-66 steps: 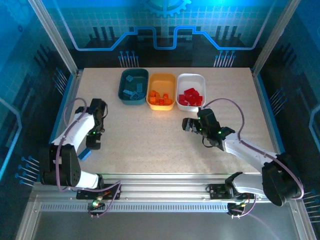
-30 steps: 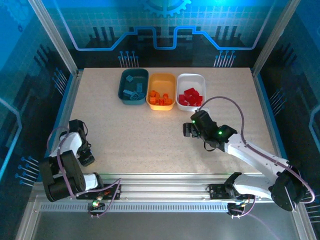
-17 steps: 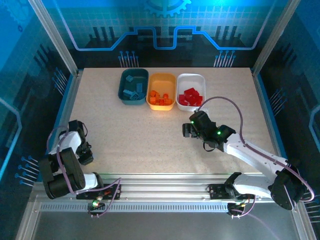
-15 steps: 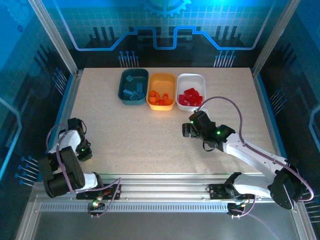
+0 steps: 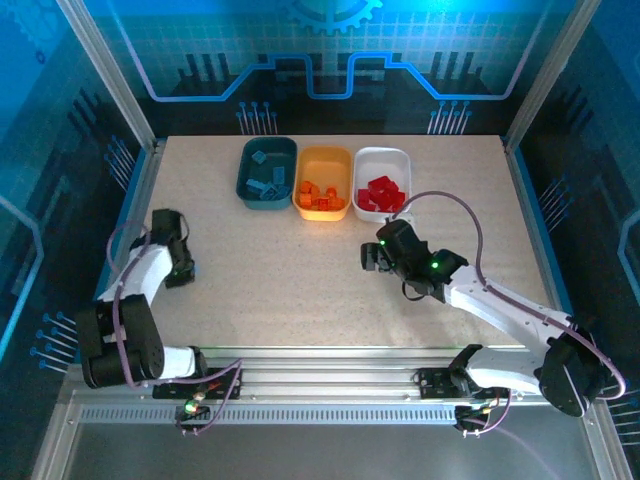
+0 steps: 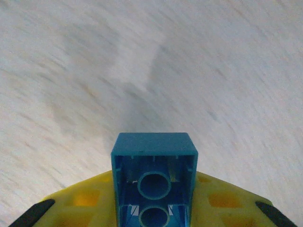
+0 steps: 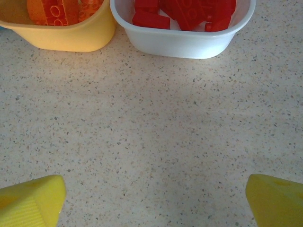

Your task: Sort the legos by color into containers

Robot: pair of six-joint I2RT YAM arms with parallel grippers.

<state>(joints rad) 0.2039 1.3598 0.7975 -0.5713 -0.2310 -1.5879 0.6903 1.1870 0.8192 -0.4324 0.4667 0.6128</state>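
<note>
A blue lego [image 6: 154,179] sits between my left gripper's yellow fingers [image 6: 85,201], hollow underside towards the camera, and the gripper is shut on it. From above, the left gripper [image 5: 181,268] hangs over the table's left side. The dark teal tray [image 5: 267,172] holds blue legos. Orange legos [image 5: 318,194] lie in the yellow-orange tray [image 5: 322,182]. The white tray [image 5: 381,183] holds red legos [image 7: 189,12]. My right gripper [image 5: 372,258] is open and holds nothing, just in front of the white tray [image 7: 182,42], with bare table between its fingers [image 7: 33,201].
The three trays stand in a row at the back middle of the speckled table [image 5: 300,270]. Metal frame posts [image 5: 110,80] rise at the table's back corners. A rail [image 5: 330,370] runs along the near edge by the arm bases.
My left gripper has moved from the near left edge up and away from the base, carrying the blue lego. The right gripper has crept slightly towards the trays.
</note>
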